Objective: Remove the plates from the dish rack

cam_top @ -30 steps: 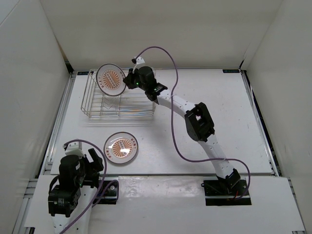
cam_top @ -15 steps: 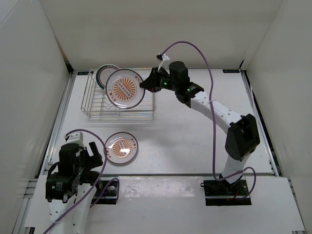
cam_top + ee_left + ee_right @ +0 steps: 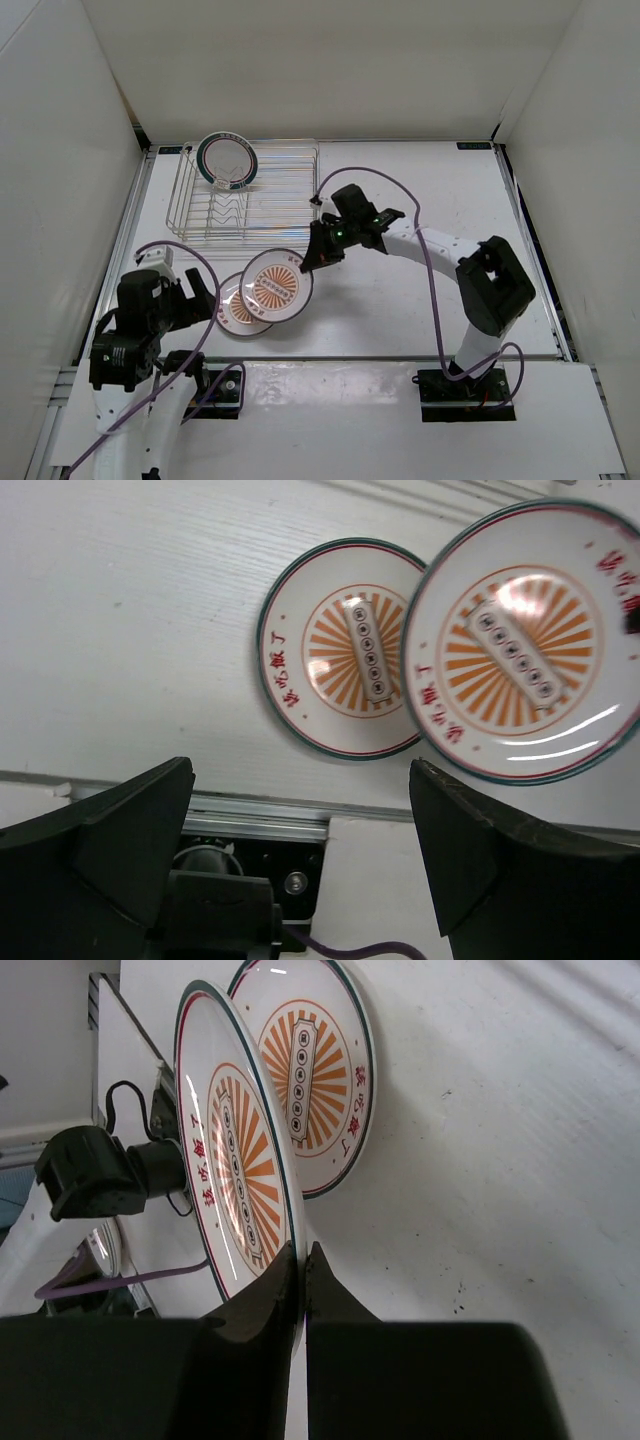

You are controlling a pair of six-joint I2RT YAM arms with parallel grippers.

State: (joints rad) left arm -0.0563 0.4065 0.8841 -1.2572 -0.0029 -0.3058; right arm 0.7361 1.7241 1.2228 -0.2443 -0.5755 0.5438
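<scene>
The right claw [image 3: 310, 262] is pinched tight, stretched out leftward; the left claw [image 3: 198, 303] gapes wide.

Bright, even overhead light washes the white table [image 3: 400, 300]; shadows are soft. Glare streaks the tilted plate [image 3: 525, 645]. Both wrist views' dark foreground seems slightly out of focus.
</scene>
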